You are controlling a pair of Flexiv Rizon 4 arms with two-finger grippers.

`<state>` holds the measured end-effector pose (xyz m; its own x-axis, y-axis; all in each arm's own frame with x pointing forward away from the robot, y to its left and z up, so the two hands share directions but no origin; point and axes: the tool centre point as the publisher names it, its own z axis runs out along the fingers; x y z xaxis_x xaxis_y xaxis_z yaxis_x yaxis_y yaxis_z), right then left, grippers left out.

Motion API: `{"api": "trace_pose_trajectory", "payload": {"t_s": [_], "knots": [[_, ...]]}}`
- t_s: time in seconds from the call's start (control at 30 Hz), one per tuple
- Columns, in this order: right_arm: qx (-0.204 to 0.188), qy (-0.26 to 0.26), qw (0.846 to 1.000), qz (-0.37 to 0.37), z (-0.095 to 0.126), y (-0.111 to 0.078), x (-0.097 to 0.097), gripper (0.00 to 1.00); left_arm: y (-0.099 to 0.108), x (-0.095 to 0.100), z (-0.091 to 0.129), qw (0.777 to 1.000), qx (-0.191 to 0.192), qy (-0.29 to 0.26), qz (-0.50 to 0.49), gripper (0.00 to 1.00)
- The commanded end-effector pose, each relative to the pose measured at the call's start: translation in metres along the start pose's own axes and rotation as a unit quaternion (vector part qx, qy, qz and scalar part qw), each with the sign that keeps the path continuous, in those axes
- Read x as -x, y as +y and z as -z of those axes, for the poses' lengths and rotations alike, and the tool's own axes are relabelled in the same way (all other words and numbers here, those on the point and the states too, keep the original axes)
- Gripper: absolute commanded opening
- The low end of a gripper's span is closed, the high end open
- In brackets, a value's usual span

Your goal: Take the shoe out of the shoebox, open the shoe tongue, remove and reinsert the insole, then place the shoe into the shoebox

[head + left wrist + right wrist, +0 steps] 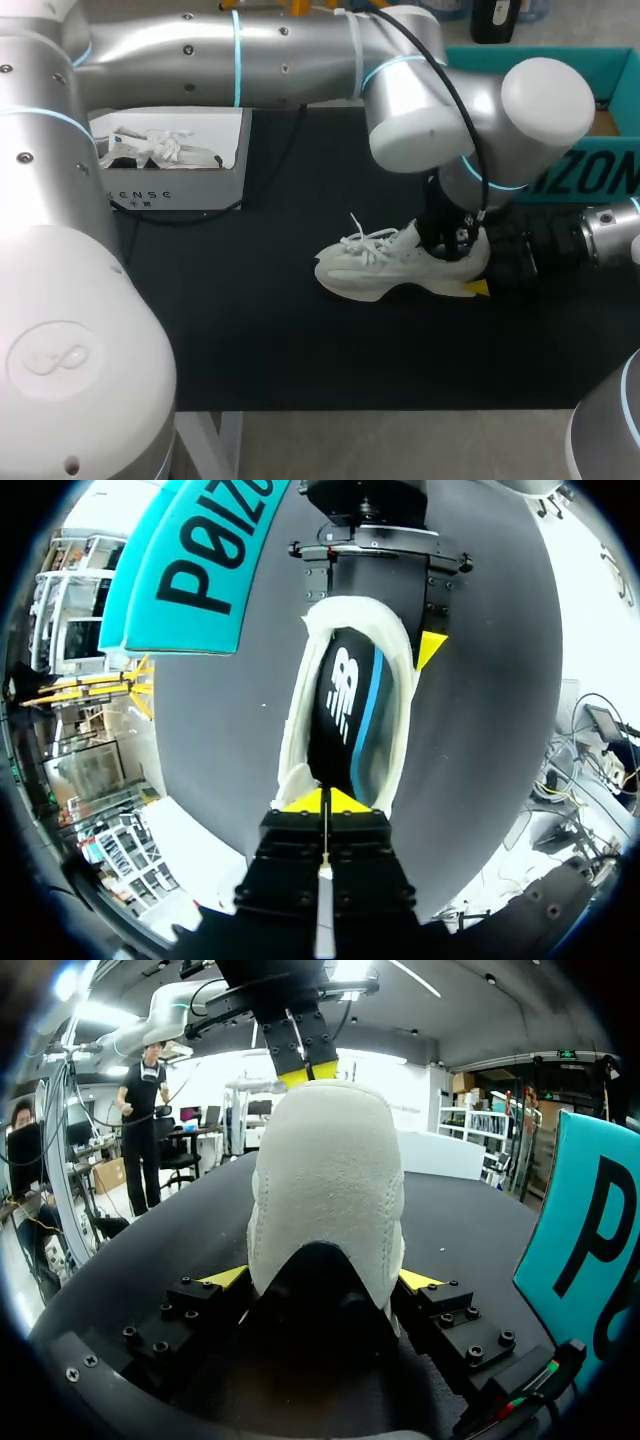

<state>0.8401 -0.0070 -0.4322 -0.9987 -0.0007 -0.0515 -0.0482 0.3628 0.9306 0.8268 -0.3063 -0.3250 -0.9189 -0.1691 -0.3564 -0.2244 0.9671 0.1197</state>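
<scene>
Now | left claw (325,802) clenched, pointing down into shoe (400,265) | right claw (322,1280) grasping heel

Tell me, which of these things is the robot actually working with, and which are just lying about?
Part of the job:
- shoe on the table
- insole inside it
- white shoebox
- left gripper at the shoe's opening
- right gripper around the heel

Just lying about:
- second shoe, in the shoebox
- teal box
</scene>
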Motion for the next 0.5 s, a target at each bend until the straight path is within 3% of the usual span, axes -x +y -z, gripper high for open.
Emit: {"api": "trace_pose_trajectory", "payload": {"t_s": [0.03,0.5], "knots": [[-0.002,-0.001,1.0,0.0,-0.002,-0.001,0.0,0.0,0.011,-0.001,0.006,1.0,-0.011,-0.001,-0.003,0.0],[-0.002,-0.001,1.0,0.0,-0.002,-0.001,0.0,0.0,-0.024,-0.006,-0.008,0.999,-0.022,0.028,-0.022,0.0]]}}
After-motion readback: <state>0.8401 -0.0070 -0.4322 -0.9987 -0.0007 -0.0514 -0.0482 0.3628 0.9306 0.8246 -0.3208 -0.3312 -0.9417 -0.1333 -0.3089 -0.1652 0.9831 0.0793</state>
